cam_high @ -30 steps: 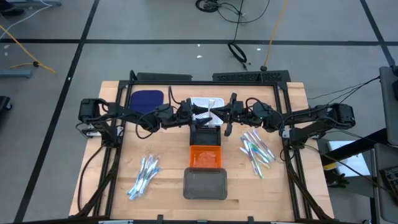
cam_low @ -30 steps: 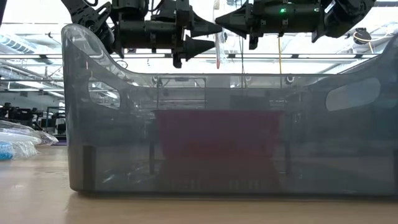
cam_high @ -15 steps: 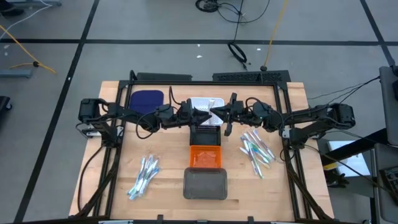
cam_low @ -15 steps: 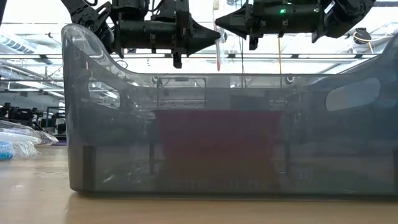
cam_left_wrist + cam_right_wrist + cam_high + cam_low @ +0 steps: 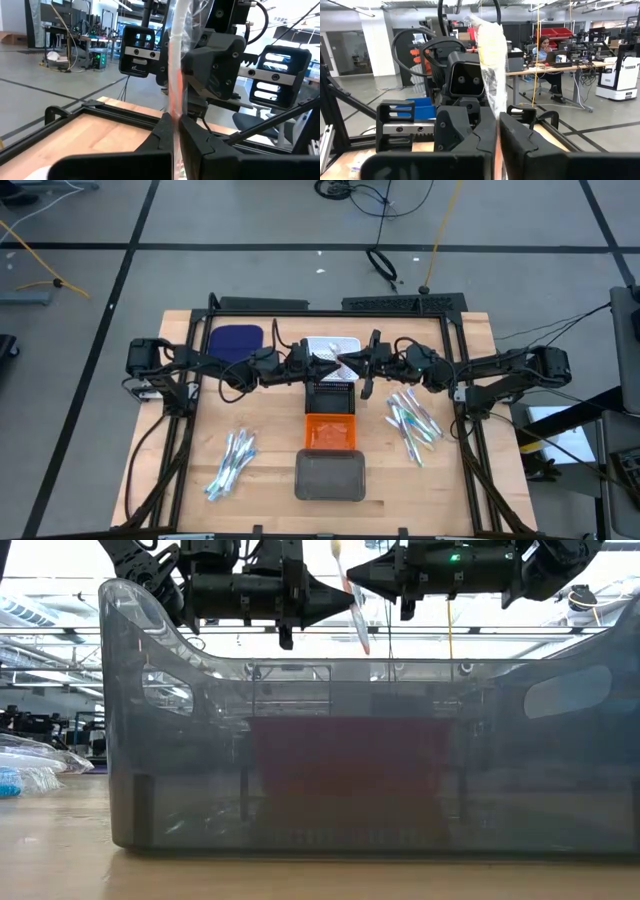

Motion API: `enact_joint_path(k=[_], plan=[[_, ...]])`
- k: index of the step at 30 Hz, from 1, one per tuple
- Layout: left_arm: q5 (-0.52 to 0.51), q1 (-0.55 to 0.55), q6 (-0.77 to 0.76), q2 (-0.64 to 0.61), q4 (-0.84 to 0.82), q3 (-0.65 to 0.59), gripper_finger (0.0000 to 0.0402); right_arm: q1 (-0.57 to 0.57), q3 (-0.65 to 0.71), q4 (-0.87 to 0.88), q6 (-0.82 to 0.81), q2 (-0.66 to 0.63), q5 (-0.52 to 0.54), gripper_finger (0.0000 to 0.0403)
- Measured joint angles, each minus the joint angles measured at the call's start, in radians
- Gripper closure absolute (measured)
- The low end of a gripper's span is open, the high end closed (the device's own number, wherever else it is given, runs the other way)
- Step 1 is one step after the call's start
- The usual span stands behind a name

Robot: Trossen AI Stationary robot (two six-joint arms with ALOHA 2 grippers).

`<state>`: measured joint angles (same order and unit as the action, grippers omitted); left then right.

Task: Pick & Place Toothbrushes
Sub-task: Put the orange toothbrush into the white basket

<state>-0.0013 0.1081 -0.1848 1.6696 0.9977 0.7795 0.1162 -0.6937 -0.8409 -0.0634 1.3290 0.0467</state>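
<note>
Both grippers meet above the middle of the table, over the white tray (image 5: 333, 346) and the black tray (image 5: 331, 394), with one wrapped toothbrush (image 5: 355, 602) between them. The left gripper (image 5: 176, 131) comes in from 9 o'clock and its jaws are pressed narrow on the toothbrush's shaft. The right gripper (image 5: 497, 131) reaches in from 3 o'clock, its jaws also drawn nearly together with the same toothbrush in the slit between its fingers; whether they still pinch it I cannot tell.

In the low view the toothbrush's long axis stands close to upright, slightly tilted: the pale end points to about 11 o'clock, the reddish end to about 5 o'clock. It hangs clear of the trays.

On the wooden table (image 5: 270, 480), a loose heap of toothbrushes (image 5: 232, 462) lies toward 7 o'clock, another heap (image 5: 414, 420) toward 4 o'clock. Below the black tray follow the orange tray (image 5: 332, 433) and the grey tray (image 5: 330, 477). A dark blue pad (image 5: 235, 341) lies toward 11 o'clock.
</note>
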Motion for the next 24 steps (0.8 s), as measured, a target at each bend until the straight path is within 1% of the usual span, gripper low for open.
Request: enact_joint_path(k=[3, 8, 11, 13, 15, 17, 20, 24], plan=[[0.0, 0.0, 0.0, 0.0, -0.004, 0.0, 0.04, 0.007, 0.0, 0.043, 0.0, -0.014, -0.001, 0.0358], [0.0, 0.0, 0.001, 0.0, -0.008, 0.0, 0.04, 0.014, 0.001, 0.106, 0.0, -0.053, 0.002, 0.0296], [0.0, 0.004, 0.002, -0.004, -0.011, 0.0, 0.0401, 0.014, 0.001, 0.177, 0.007, -0.093, 0.003, 0.0263], [0.0, 0.009, 0.006, -0.021, -0.046, 0.0, 0.0401, 0.014, 0.001, 0.242, 0.023, -0.123, 0.003, 0.0247], [-0.003, 0.019, 0.007, -0.042, -0.096, 0.0, 0.0401, 0.014, 0.001, 0.302, 0.024, -0.152, 0.003, 0.0237], [-0.027, 0.033, 0.009, -0.066, -0.161, 0.0, 0.0401, 0.013, 0.001, 0.363, 0.016, -0.177, 0.003, 0.0231], [-0.068, 0.059, 0.021, -0.097, -0.242, 0.0, 0.0401, 0.013, 0.0, 0.436, -0.016, -0.2, 0.003, 0.023], [-0.097, 0.104, -0.004, -0.101, -0.306, 0.0, 0.0401, 0.013, 0.0, 0.475, -0.031, -0.205, 0.003, 0.0235]])
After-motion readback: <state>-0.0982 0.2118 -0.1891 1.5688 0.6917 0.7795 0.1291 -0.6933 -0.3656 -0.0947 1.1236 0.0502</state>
